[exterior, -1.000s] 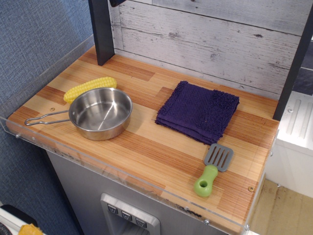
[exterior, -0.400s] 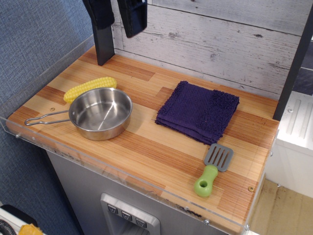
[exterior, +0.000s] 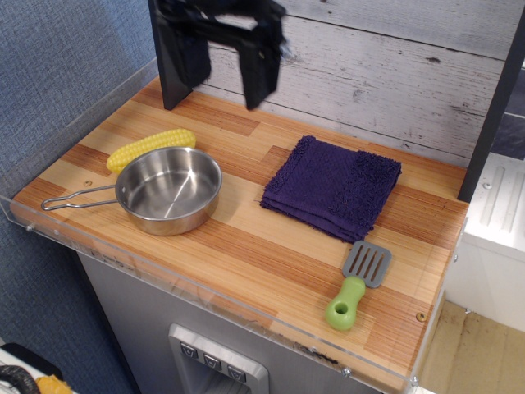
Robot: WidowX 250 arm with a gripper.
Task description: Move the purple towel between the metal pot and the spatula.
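**Colours and Patterns on the Counter**

Dark purple towel (exterior: 332,186), fuzzy pile, uniform shade. Shiny silver pot (exterior: 169,190) with thin silver wire handle. Spatula (exterior: 359,284): grey slotted blade, lime-green handle. Yellow corn cob (exterior: 152,148) with rows of kernels. Black gripper (exterior: 223,75), blurred. Wooden counter (exterior: 246,246) in striped planks of light tan and reddish brown, fine straight grain. Back wall (exterior: 369,74) of whitewashed grey boards, weathered, with dark streaks. Left wall (exterior: 57,66) blue-grey, fine woven texture. Clear plastic rim (exterior: 205,295) along counter edge. Grey cabinet front (exterior: 139,328) below.
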